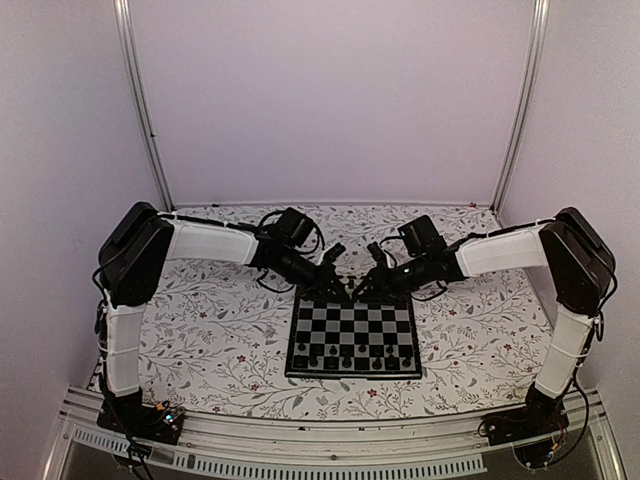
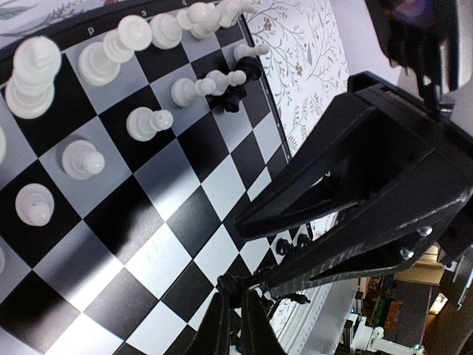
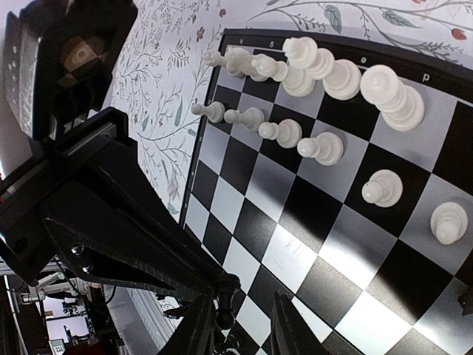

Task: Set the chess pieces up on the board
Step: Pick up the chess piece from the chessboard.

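Both grippers meet fingertip to fingertip above the far edge of the board (image 1: pixel 352 328). The left gripper (image 1: pixel 340 290) comes in from the board's left and the right gripper (image 1: pixel 366 288) from its right. In the left wrist view the left gripper's fingers (image 2: pixel 219 325) are drawn close together, with only a thin slit between them. Something small and dark sits at their tips, but I cannot tell whether a piece is clamped there. In the right wrist view the right gripper's fingers (image 3: pixel 287 325) stand apart, released. A dark rounded lump lies against the inner side of one of them, too murky to name.

The board lies flat on the flowered table cover (image 1: pixel 220 330), midway between the two arm bases. White pieces (image 2: pixel 140 122) stand upright in two rows along one edge of the board, the taller ones on the row next to the rim. Two dark pieces (image 2: pixel 228 100) stand at one end of the white pawn row, near a corner of the board. Black pieces (image 1: pixel 350 358) line the board's near edge in the overhead view. The middle squares of the board are bare.
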`<state>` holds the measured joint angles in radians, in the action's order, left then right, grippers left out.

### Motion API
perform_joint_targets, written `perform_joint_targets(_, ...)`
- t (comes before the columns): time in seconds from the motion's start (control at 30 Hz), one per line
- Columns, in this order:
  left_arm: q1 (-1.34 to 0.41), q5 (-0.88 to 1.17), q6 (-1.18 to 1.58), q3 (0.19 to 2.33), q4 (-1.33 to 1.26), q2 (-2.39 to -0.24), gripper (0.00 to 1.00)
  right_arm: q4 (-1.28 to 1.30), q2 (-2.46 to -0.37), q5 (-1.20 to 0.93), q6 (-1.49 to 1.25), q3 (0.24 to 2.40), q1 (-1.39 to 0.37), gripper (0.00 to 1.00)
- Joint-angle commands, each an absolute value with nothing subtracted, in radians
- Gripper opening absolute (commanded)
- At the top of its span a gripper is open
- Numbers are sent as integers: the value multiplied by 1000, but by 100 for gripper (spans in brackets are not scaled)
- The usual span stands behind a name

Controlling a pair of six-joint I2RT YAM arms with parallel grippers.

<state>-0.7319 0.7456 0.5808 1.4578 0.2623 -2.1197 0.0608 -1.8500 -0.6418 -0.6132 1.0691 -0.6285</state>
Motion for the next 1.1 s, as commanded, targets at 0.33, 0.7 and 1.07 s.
perform_joint_targets(0.33,-712,765,599,1460,218,-2083,7,-4,-1877,-708,-634,1074,-634,23)
perform_joint_targets(0.7,-709,769,612,1469,203,-2089,8,-26,-1884,-725,-634,1079,-634,15)
perform_joint_targets(1.07,-700,767,608,1491,220,-2098,22,69,-1862,-650,-595,1115,-633,5)
